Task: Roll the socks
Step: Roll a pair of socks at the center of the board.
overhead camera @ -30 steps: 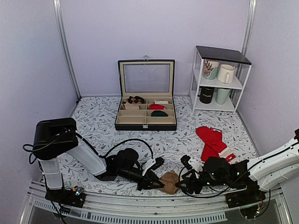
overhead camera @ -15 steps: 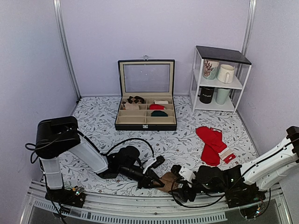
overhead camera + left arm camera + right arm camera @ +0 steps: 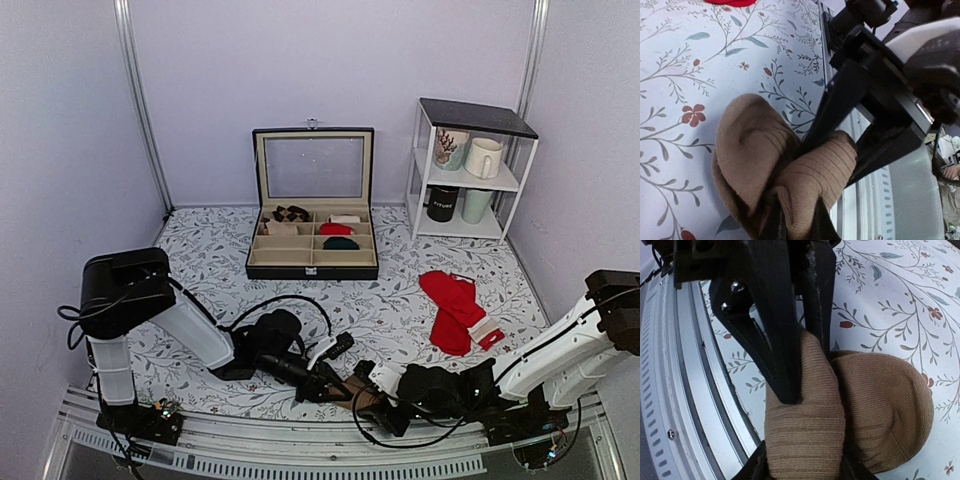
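Further left than a second ago: right arm (image 3: pixel 560 360), stretched low along near edge of counter (image 3: pixel 200 250), now right up against the socks (image 3: pixel 755 150) and much closer to left arm (image 3: pixel 195 335) than before. Left arm almost where it was.

Socks as one small tan-brown ribbed bundle, lying on floral counter cloth just beside metal rail (image 3: pixel 670 390) at near edge, between the two arms. Half-rolled: smooth rounded part on one side, ribbed fold on the other. Mostly hidden by both wrists from top view, only a sliver of tan showing.

Left jaws closed tight, pinching bundle at crease between smooth part and ribbed fold, black fingers (image 3: pixel 775 340) pressed into knit.

Right jaws partly closed around ribbed fold, fingers (image 3: pixel 840 100) set either side of it, one in crease, other under fold, both touching knit. Tips of the two pairs meeting nearly head-on over same fold.

Elsewhere:
- Red socks (image 3: pixel 455 310) with white tag, flat on counter, well apart to the right.
- Black box (image 3: pixel 312 270) at back centre, glass lid upright, small rolls in back compartments.
- White shelf (image 3: pixel 478 116) at back right, mugs on two levels.
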### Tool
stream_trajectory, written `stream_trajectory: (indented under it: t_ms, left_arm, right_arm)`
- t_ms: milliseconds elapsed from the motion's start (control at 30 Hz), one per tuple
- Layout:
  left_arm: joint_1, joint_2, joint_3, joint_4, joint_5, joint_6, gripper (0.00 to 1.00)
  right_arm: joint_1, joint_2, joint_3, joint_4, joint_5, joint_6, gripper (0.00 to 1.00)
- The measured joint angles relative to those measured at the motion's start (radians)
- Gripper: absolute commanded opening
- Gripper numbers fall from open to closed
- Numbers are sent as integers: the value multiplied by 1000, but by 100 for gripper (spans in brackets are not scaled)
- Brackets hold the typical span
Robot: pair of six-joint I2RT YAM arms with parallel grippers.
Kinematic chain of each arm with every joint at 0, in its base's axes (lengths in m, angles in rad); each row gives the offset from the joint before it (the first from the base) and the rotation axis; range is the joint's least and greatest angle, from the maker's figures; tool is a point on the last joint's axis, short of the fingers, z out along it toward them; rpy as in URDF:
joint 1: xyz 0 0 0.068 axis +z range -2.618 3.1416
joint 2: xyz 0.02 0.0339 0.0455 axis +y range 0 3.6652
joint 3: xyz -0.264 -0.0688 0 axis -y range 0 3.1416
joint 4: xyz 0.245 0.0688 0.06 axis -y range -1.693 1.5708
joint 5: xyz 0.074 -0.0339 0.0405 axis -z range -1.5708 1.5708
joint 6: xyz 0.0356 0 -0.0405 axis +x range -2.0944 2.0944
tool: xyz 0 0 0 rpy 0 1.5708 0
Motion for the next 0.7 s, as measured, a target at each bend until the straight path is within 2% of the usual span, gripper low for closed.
stream_trajectory:
  t_ms: [200,367,400,433,467,500,600,700]
  left_arm:
    - [3,0,11,-5,3,3,4]
    - [-13,-77,-10,-54,-71,44,9]
    - [-21,-109,-27,-59,-87,60,24]
    - [-31,-148,-53,-56,-107,81,66]
    - [-41,-191,-82,-51,-128,109,94]
    - [-52,-245,-117,-43,-159,137,99]
    - [-66,-385,-193,-23,-204,240,99]
    - [-73,-401,-195,13,-214,313,99]
  right_arm:
    - [4,0,-9,10,7,61,21]
    - [3,2,-63,122,-10,126,21]
    - [0,5,-76,158,-23,141,21]
    - [-2,11,-84,190,-35,155,21]
    - [-4,19,-91,238,-51,171,21]
    - [-7,27,-94,263,-66,183,21]
    - [-25,72,-131,328,-121,219,20]
    - [-55,116,-131,396,-176,244,20]
